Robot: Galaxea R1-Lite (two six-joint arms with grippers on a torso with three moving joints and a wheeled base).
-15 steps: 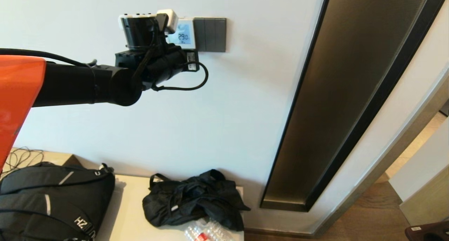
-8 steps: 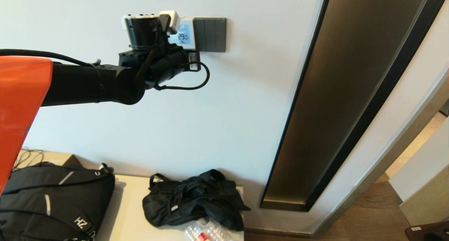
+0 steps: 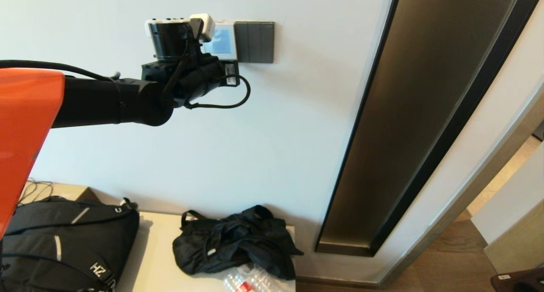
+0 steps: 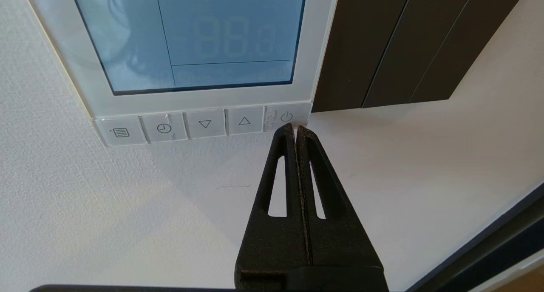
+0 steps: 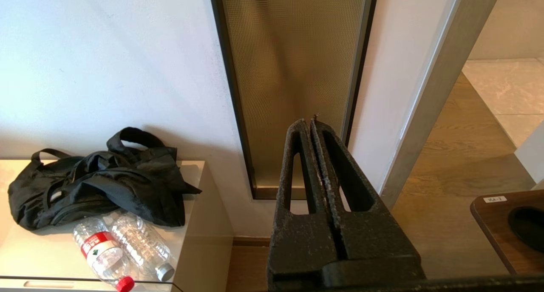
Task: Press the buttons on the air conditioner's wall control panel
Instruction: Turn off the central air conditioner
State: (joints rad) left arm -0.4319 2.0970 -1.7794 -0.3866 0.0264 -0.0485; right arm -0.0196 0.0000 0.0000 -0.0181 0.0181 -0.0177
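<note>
The air conditioner's wall control panel (image 3: pixel 222 40) is a small white square on the wall, and its light-blue screen (image 4: pixel 191 37) shows only faint digit segments. The buttons (image 4: pixel 204 124) run in a row under the screen. My left gripper (image 4: pixel 295 128) is shut and empty. Its tips rest on the edge of the power button (image 4: pixel 287 116), the one nearest the dark switch plate. In the head view my left wrist (image 3: pixel 182 54) hides the fingers and the button strip. My right gripper (image 5: pixel 312 122) is shut and empty, held low and facing the wall.
A dark grey three-gang switch plate (image 3: pixel 254 42) sits right beside the panel. A tall bronze glass panel (image 3: pixel 425 113) stands to the right. Below, a white cabinet (image 3: pixel 157 258) holds a black backpack (image 3: pixel 63 245), a black bag (image 3: pixel 233 243) and plastic bottles (image 5: pixel 119 245).
The screen showed 29.0 in the earlier frames and is blank blue now. My left wrist has moved slightly left at the panel.
</note>
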